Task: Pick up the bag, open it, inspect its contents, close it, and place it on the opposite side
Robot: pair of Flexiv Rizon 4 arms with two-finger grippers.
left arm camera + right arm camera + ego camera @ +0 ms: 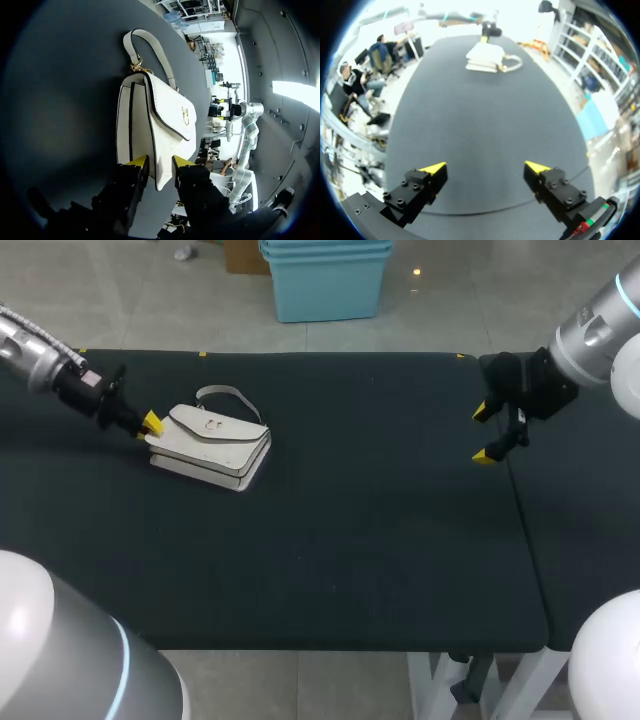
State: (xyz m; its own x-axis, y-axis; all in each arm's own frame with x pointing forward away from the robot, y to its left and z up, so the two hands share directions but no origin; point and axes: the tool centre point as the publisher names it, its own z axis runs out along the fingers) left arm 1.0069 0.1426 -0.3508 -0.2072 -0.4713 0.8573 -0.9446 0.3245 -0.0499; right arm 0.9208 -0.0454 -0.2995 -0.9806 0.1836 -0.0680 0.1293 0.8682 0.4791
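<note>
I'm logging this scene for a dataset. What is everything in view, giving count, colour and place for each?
bag: one, white, lying on the left part of the table with its flap down.
table: one, dark, underneath everything.
left tool: one, black with yellow tips, closed on the bag's left end.
right tool: one, black with yellow tips, open and holding nothing, above the table's right side, far from the bag.

Head camera overlooks the table (pixel 400 540); both wrist cameras face the bag (pixel 212 445).
</note>
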